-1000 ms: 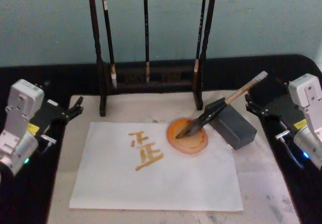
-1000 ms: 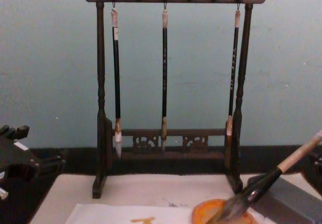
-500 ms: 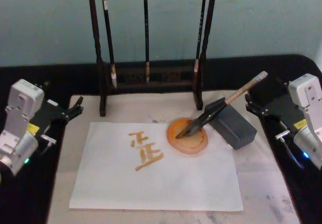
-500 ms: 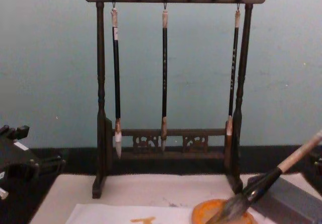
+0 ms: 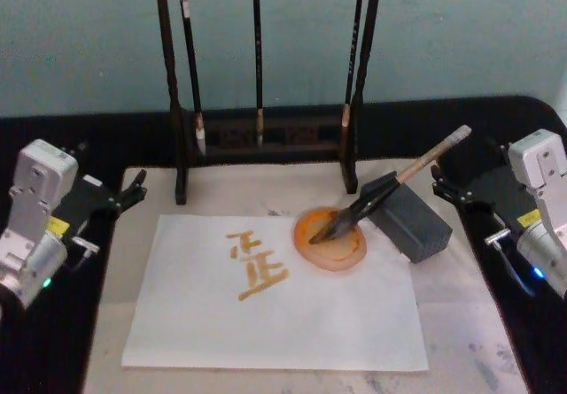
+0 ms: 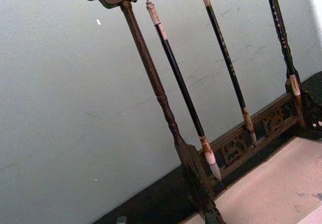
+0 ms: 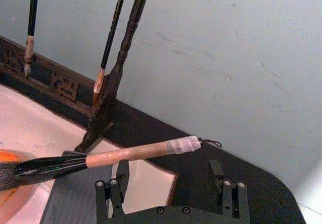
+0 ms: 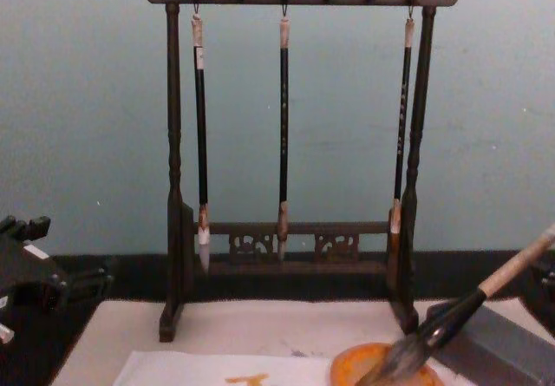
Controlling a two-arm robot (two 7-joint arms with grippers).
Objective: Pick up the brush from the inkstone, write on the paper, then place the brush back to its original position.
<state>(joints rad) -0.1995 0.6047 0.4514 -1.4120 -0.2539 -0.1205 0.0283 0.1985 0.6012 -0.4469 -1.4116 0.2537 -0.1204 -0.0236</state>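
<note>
No item has shifted in the last second. The large calligraphy brush [image 5: 390, 184], with dark pointed bristles, black lower shaft and tan handle, lies slanted right of centre. Its shaft rests on the dark grey block inkstone [image 5: 416, 226] and its tip sits in the round orange dish [image 5: 347, 252].

The white paper sheet [image 5: 266, 314] lies near and left of the dish, bearing orange strokes.

The left gripper [image 5: 106, 183] is parked at the left edge with its fingers apart. The right gripper [image 7: 168, 189] sits just right of the handle end, fingers spread and empty.

With the strokes already there, the brush rested and all still, the task has not started yet.
</note>
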